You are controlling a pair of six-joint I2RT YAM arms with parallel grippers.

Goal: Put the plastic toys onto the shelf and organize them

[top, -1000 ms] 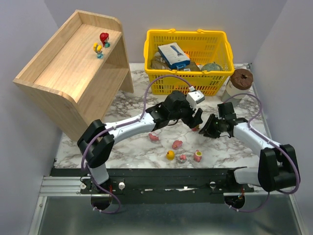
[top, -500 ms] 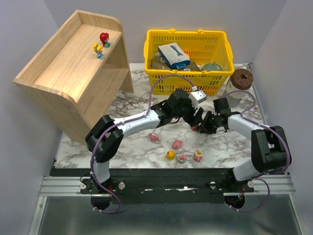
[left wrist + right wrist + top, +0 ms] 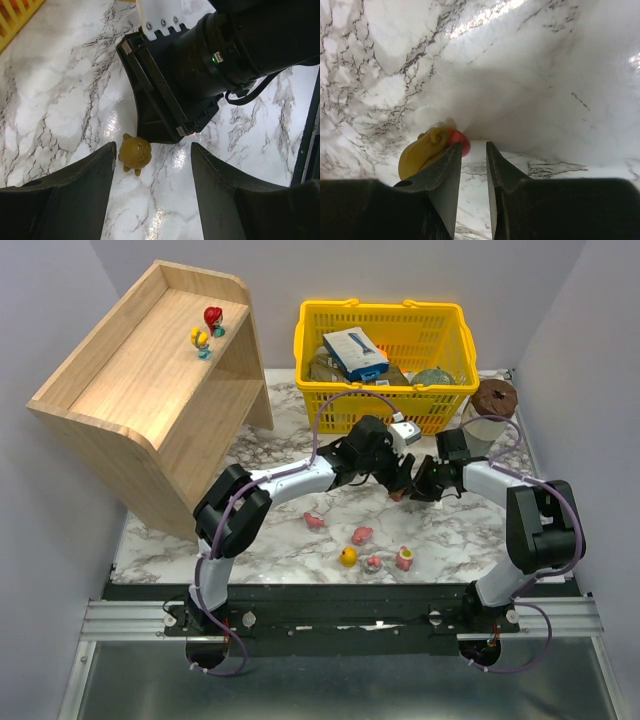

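My left gripper (image 3: pixel 399 478) is open over the marble table, and an olive toy (image 3: pixel 135 152) lies by its left fingertip in the left wrist view (image 3: pixel 152 150). My right gripper (image 3: pixel 418 488) faces it closely, its black body (image 3: pixel 200 65) just beyond the olive toy. Its jaws (image 3: pixel 473 147) stand narrowly apart with nothing between; a yellow-and-red toy (image 3: pixel 432 145) sits just outside the left finger. Pink toys (image 3: pixel 314 521) (image 3: pixel 362 535), a yellow toy (image 3: pixel 348 557) and two more (image 3: pixel 405 559) lie nearer. The wooden shelf (image 3: pixel 130 390) holds a red toy (image 3: pixel 212 316) and a yellow toy (image 3: pixel 201 340).
A yellow basket (image 3: pixel 385 415) of boxes and packets stands at the back, just behind both grippers. A brown-lidded jar (image 3: pixel 493 400) stands to its right. The two grippers are very close together at the table's middle.
My right gripper has moved left toward the left gripper. My left arm has reached further back and right. The loose toys and those on the shelf have not moved.
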